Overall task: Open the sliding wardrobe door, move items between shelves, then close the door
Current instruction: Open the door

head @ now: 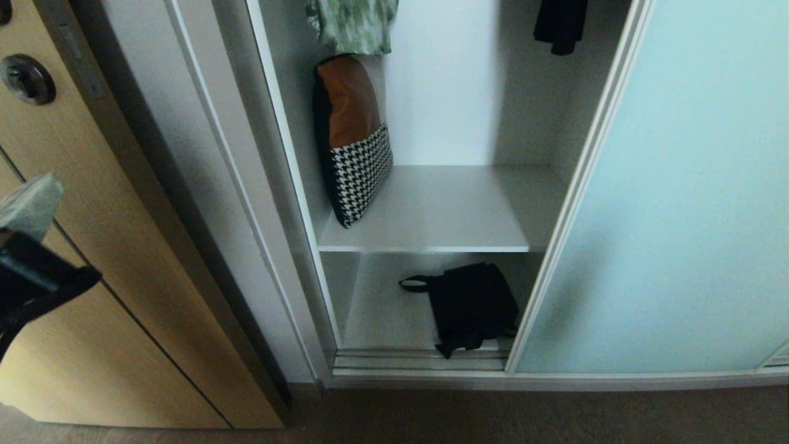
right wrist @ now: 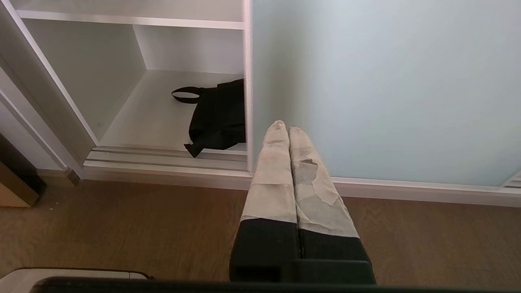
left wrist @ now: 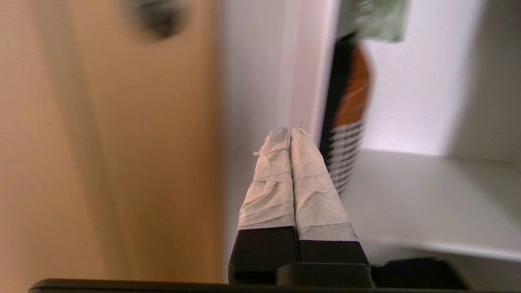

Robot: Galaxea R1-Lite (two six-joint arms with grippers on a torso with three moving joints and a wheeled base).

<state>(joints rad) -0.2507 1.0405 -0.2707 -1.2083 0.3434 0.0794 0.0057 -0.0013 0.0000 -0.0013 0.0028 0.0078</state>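
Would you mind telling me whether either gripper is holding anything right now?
Nothing is held: left gripper and right gripper are shut and empty; the black bundle lies on the lower shelf.

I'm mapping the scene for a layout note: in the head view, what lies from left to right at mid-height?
Left gripper → tan wood-grain door → white wardrobe frame → houndstooth cushion → upper white shelf → frosted aqua sliding door.
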